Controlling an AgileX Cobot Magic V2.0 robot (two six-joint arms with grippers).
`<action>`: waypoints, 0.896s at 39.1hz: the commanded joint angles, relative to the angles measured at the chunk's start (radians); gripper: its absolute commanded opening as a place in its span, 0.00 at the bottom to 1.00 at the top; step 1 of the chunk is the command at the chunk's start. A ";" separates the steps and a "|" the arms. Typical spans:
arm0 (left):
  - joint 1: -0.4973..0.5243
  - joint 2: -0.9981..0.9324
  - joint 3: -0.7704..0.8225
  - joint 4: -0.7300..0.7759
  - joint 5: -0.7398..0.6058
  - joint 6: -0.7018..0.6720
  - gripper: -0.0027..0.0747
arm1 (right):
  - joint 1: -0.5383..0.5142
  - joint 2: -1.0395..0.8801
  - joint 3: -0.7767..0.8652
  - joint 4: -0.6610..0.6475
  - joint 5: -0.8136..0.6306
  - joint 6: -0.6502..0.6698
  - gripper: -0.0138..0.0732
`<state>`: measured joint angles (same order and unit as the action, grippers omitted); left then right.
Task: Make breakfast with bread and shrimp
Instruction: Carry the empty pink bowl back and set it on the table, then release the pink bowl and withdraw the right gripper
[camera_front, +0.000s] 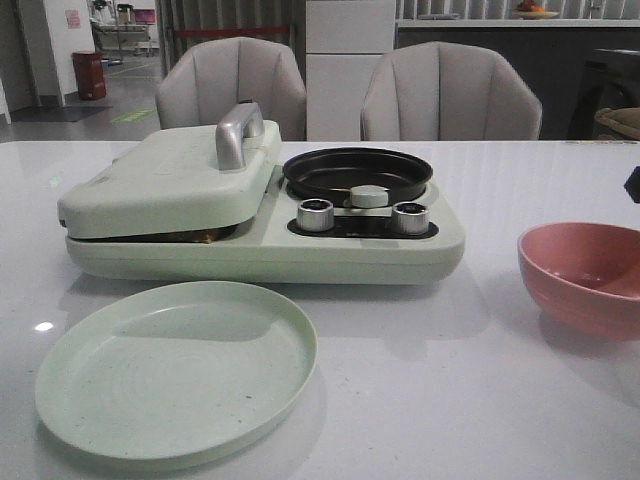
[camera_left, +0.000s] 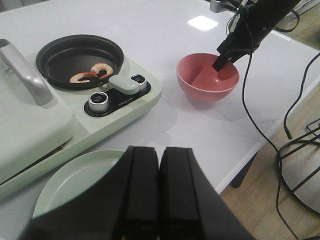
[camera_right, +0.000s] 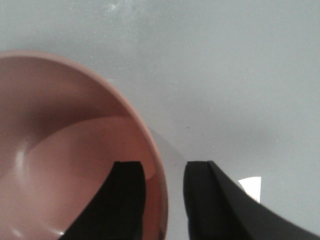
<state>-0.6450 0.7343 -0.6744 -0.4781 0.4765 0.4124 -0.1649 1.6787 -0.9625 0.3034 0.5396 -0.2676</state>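
Note:
Pink-white curled shrimp lie in the round black pan of the pale green breakfast maker. The bread is almost hidden under the maker's lowered lid; only a brown sliver shows in the gap. My left gripper is nearly shut, hanging over the near edge of the green plate. My right gripper is open and straddles the rim of the pink bowl, one finger inside and one outside. In the front view only a dark bit of the right arm shows.
The lid carries a silver handle. Two silver knobs and a green pan handle face the front. The green plate lies before the maker, the pink bowl to its right. Two chairs stand behind the table.

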 joint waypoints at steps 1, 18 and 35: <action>-0.004 -0.003 -0.034 -0.020 -0.063 -0.001 0.16 | -0.005 -0.055 -0.049 0.011 -0.014 -0.009 0.61; -0.004 -0.003 -0.034 -0.020 -0.063 -0.001 0.16 | 0.189 -0.475 0.063 -0.048 0.073 -0.010 0.61; -0.004 -0.003 -0.034 -0.020 -0.063 -0.001 0.16 | 0.286 -1.048 0.226 -0.247 0.471 0.166 0.61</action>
<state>-0.6450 0.7343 -0.6744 -0.4781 0.4765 0.4124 0.1243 0.6998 -0.7112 0.0854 1.0084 -0.1319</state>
